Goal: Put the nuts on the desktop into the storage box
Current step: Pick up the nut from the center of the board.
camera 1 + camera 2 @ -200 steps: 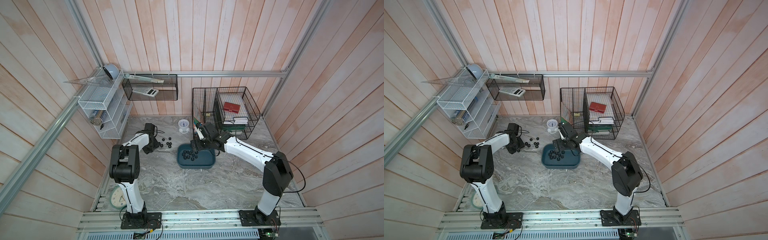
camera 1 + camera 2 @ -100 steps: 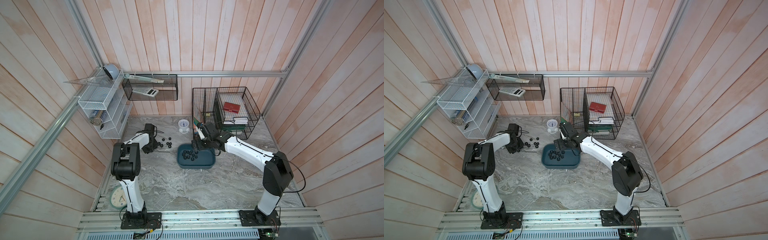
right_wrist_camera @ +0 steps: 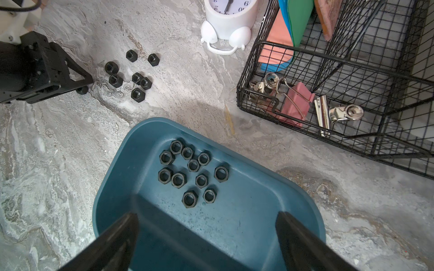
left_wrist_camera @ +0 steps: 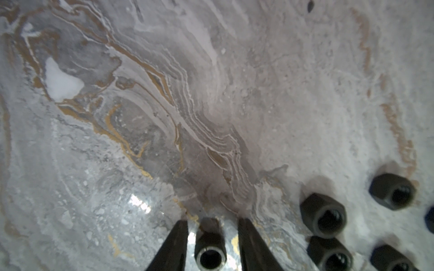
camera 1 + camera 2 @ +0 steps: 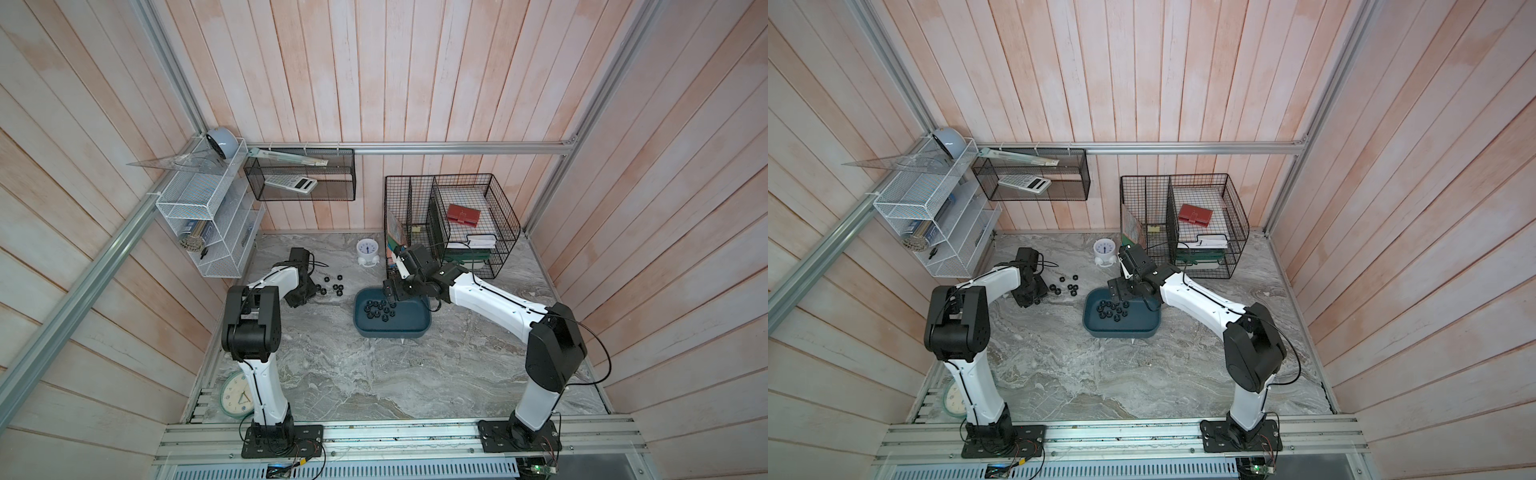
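My left gripper [image 4: 212,221] is down on the desktop [image 4: 281,93], its jaws drawn in close around one nut [image 4: 209,251] whose bore faces my wrist camera. Slivers of marble show on either side of it, so I judge it bracketed and not yet pinched. The right gripper [image 3: 206,214] hangs spread wide and empty over the storage box [image 3: 253,211], where about a dozen nuts [image 3: 178,180] lie flat. A handful of loose nuts [image 3: 138,93] sit on the desktop just beside the left gripper. They look hard, stiff and smooth, light but apt to roll or squirt out of a skewed pinch, so I would close across two opposite flats, not the corners. The neighbouring nuts [image 4: 323,214] lie near one finger but apart from it, so a straight lift should clear them. The marble between that cluster and the box is bare. The white clock [image 3: 229,21] and the wire basket [image 3: 242,93] stand off that path. The box rim looks low, but the right gripper fills the room above it.
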Controlling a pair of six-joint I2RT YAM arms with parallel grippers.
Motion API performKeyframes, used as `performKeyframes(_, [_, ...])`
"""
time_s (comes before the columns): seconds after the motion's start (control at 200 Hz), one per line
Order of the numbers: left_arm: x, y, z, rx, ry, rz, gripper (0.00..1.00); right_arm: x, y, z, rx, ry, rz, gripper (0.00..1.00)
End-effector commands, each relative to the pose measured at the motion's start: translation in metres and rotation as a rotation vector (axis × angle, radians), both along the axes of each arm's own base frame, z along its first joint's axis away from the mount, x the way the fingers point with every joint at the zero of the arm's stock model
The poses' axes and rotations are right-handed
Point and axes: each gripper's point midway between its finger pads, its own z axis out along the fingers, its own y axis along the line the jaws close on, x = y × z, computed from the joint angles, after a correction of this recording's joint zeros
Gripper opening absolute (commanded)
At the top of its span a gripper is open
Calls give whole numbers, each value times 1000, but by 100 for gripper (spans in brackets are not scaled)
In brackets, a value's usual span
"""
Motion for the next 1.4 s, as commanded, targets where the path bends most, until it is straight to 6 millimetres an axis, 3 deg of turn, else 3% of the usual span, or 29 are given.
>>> performKeyframes(0.0, [-16, -7, -5, -27, 56, -1, 42, 3, -3, 9, -1, -12, -8, 98])
performKeyframes(0.335, [-18, -16, 5, -36, 52, -15, 42, 2, -4, 7, 3, -7, -17, 98])
performKeyframes(0.685, [-17, -8, -11, -12, 85, -22, 41, 0, -5, 8, 10, -5, -22, 98])
performKeyframes(0.925, [-13, -10, -8, -21, 72, -36, 22, -1, -7, 11, 16, -7, -30, 98])
performKeyframes(1.19, [-18, -15, 21, -4, 18, -54, 18, -2, -15, 12, 10, -18, -64, 98])
performKeyframes(1.395, [-22, -41, 53, 0, -48, -101, 18, -5, -30, 16, -5, -53, -103, 98])
